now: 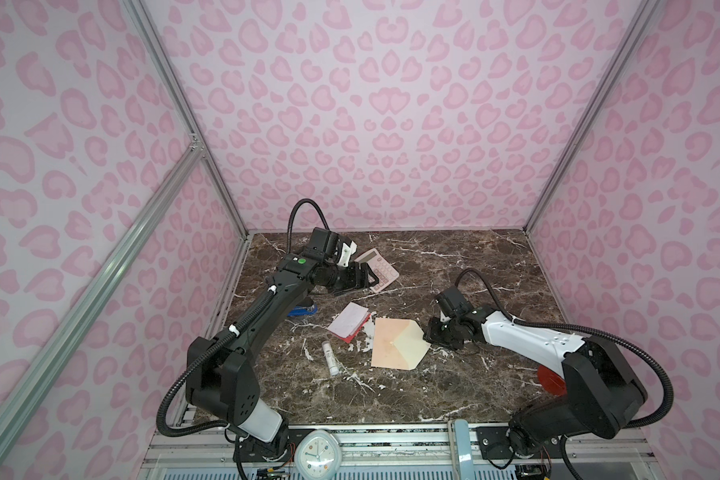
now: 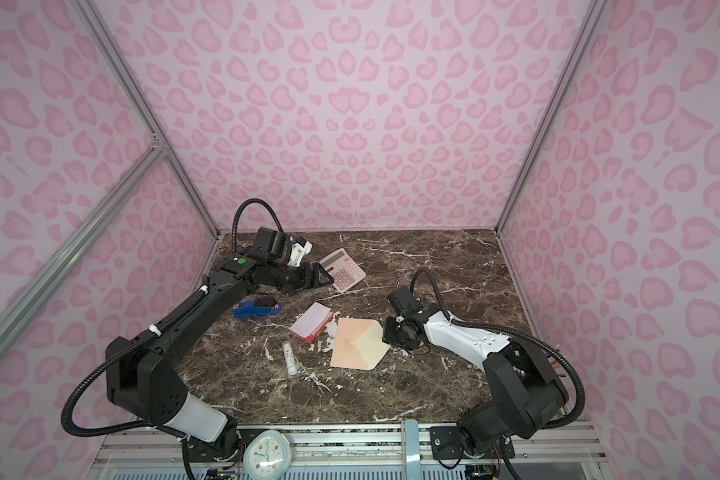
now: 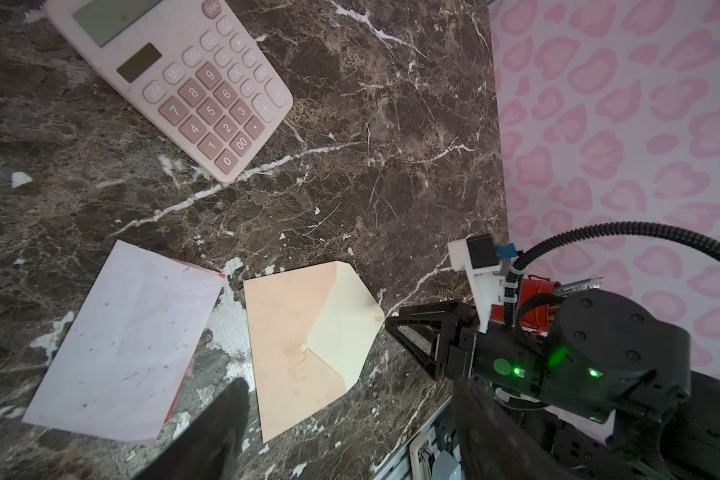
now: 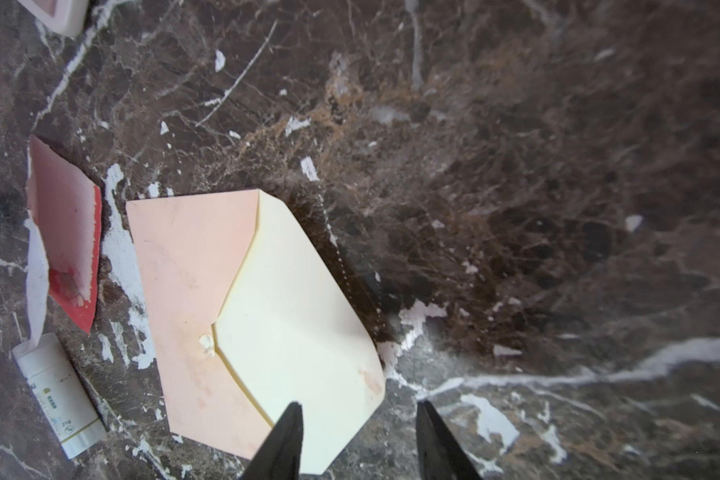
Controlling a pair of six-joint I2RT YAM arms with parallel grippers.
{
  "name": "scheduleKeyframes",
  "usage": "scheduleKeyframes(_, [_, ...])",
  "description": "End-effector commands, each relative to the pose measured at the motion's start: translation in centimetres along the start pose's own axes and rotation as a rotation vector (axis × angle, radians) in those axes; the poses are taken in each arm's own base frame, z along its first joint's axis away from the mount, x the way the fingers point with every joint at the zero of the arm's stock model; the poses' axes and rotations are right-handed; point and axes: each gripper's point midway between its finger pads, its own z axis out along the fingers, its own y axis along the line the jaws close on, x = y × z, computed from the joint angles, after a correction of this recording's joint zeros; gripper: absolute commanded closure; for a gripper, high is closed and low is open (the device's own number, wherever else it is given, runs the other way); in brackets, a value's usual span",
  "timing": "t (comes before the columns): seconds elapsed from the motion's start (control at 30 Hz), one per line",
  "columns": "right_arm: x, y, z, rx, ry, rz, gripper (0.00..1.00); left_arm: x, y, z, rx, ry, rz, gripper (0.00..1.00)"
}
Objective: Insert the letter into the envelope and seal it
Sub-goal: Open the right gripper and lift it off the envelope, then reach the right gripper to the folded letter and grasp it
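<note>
Calculator [image 3: 171,83] keys: MRC, GT, CE

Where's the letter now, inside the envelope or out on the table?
Out. The letter lies on the table beside the envelope, its whole face showing; the envelope's flap is open.

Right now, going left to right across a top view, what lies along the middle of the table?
Stapler → letter → envelope → right gripper. The glue stick and calculator overlap these, so they are left out.
</note>
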Motion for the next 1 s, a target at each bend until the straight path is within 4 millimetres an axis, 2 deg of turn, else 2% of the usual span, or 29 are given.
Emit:
scheduleKeyframes(0.0, [-0.8, -0.8, -1.1, 0.034, -0.012, -0.035, 0.50, -0.1, 0.1, -0.4, -0.014, -0.011, 0.004, 0.20])
scheduleKeyframes(0.1, [-2.1, -0.5, -2.1, 0.033, -0.035, -0.039, 0.49, -0.2, 0.1, -0.7, -0.022, -0.020, 0.006, 0.20])
scheduleKeyframes(0.2, [-3.6, 0.7, -3.2, 0.012, -0.067, -0.039, 0.49, -0.4, 0.0, -1.1, -0.032, -0.033, 0.013, 0.20])
scheduleKeyframes(0.4, [-6.5, 5.0, -4.5, -0.118, -0.158, 0.047, 0.49, -1.0, -0.2, -2.6, -0.064, -0.086, 0.026, 0.20])
scheduleKeyframes(0.53, [-7.7, 8.0, -4.7, -0.194, -0.206, 0.080, 0.49, -0.9, 0.0, -3.8, -0.088, -0.129, 0.026, 0.20])
scheduleKeyframes(0.67, [-8.2, 10.7, -4.5, -0.252, -0.249, 0.087, 0.49, -0.5, 0.1, -5.0, -0.092, -0.174, 0.001, 0.21])
scheduleKeyframes(0.7, [-8.3, 11.6, -4.5, -0.275, -0.258, 0.087, 0.49, 0.4, 0.9, -4.6, -0.105, -0.161, -0.017, 0.21])
scheduleKeyframes(0.77, [-7.9, 13.6, -3.9, -0.337, -0.253, 0.076, 0.49, 1.0, 1.2, -4.9, -0.109, -0.174, -0.032, 0.21])
scheduleKeyframes(0.97, [-5.4, 18.2, -0.1, -0.428, -0.192, 0.047, 0.48, 2.5, 2.3, -6.0, -0.149, -0.192, -0.037, 0.21])
